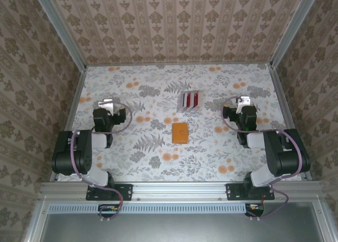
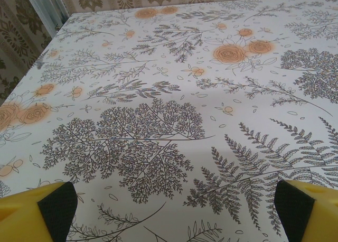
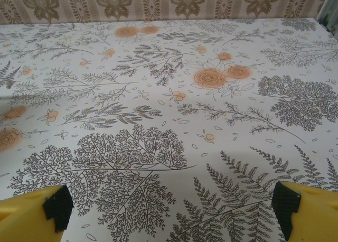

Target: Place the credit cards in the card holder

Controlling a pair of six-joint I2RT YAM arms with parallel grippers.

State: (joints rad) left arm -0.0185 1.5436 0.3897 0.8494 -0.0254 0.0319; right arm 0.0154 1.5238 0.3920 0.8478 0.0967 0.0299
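A: Nearest, left end effector and right end effector are gaping wide, gripping nothing, at nine and three o'clock.

B: Likely so either is reaching the card holder lying mid-surface, clear rack standing at its twelve o'clock.

This is a robot test booth, a lab rig dressed up to look homely rather than a real room. The worktop is covered with a printed sheet of ferns and orange flowers. Wallpapered panels box it in on three sides, joined at the corners by bare metal posts. Along the near edge runs an aluminium rail with a left arm and a right arm bolted to it, their cables looping loose.
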